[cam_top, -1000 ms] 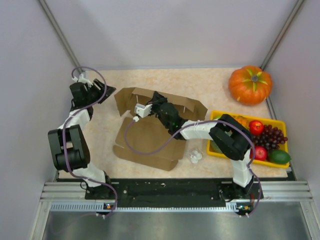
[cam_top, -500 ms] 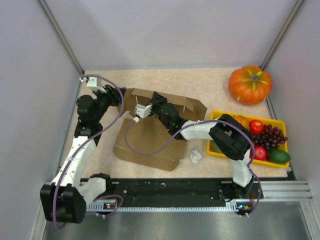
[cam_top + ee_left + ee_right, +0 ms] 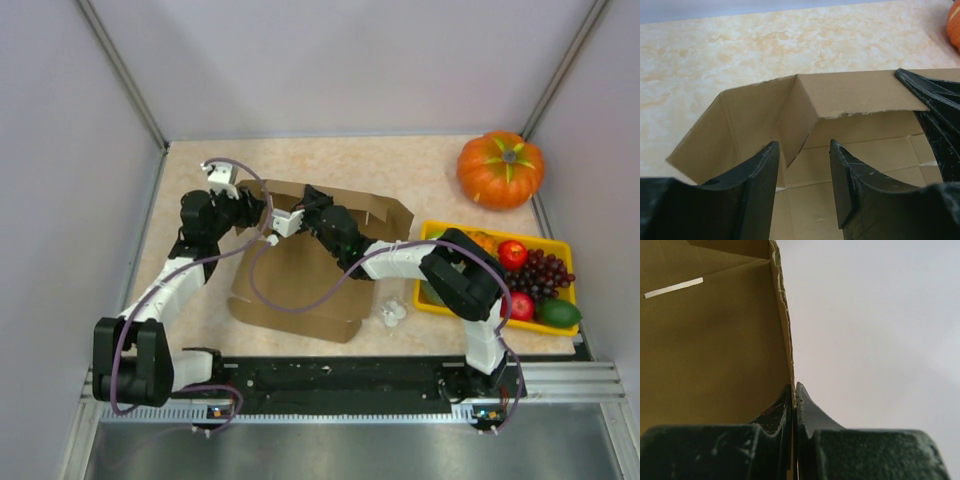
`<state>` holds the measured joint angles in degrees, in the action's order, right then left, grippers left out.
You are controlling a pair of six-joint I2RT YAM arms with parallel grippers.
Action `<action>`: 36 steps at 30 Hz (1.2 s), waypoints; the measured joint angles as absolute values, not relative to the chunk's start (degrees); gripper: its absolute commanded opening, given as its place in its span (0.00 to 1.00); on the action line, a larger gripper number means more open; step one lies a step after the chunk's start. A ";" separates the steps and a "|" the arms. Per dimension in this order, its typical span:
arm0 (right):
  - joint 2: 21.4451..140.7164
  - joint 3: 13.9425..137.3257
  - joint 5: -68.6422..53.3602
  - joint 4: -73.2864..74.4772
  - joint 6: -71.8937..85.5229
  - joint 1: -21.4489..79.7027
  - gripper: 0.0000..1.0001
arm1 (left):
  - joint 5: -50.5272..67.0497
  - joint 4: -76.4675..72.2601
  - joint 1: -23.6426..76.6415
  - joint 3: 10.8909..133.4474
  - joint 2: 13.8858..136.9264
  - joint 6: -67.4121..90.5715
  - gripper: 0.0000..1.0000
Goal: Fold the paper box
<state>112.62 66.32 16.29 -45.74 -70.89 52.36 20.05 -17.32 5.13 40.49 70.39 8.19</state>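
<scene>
Overhead, paper box (image 3: 300, 275): base flat on the counter (image 3: 400, 165), rear wall raised.
Left wrist, left tool (image 3: 802, 185): jaws half apart around the wall's corner fold, gripping nothing; probably placed to crease it.
Right wrist, right tool (image 3: 794, 402): pinched closed on the wall's edge to hold it upright.

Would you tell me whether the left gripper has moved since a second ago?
Yes. In the top view the left gripper has moved right, away from the left edge of the table and up to the left wall of the box.
</scene>
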 measured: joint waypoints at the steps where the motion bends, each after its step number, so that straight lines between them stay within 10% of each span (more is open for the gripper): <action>1: 112.60 66.32 16.23 -45.65 -70.81 52.36 0.00 | 20.08 -17.85 5.41 40.47 70.74 7.84 0.49; 7: 112.44 66.32 16.08 -45.39 -70.19 52.34 0.05 | 17.04 -21.39 8.10 40.95 75.22 5.04 0.18; 12: 111.48 65.43 17.19 -45.91 -67.44 52.47 0.78 | 13.34 -26.33 9.76 39.94 76.40 3.88 0.03; 15: 108.31 62.06 22.70 -46.87 -63.61 53.10 0.94 | 9.98 -32.45 11.27 36.82 76.36 3.20 0.01; 28: 70.67 61.04 22.96 5.67 0.86 55.27 0.95 | 2.35 -43.97 14.04 30.13 76.40 3.95 0.01; 36: 69.97 60.14 4.73 7.66 48.93 44.47 0.87 | 0.27 -43.83 14.04 29.34 75.99 4.36 0.00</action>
<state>69.97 60.14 4.73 7.66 48.93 44.47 0.27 -43.83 14.04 29.34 75.99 4.36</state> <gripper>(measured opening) 0.901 0.031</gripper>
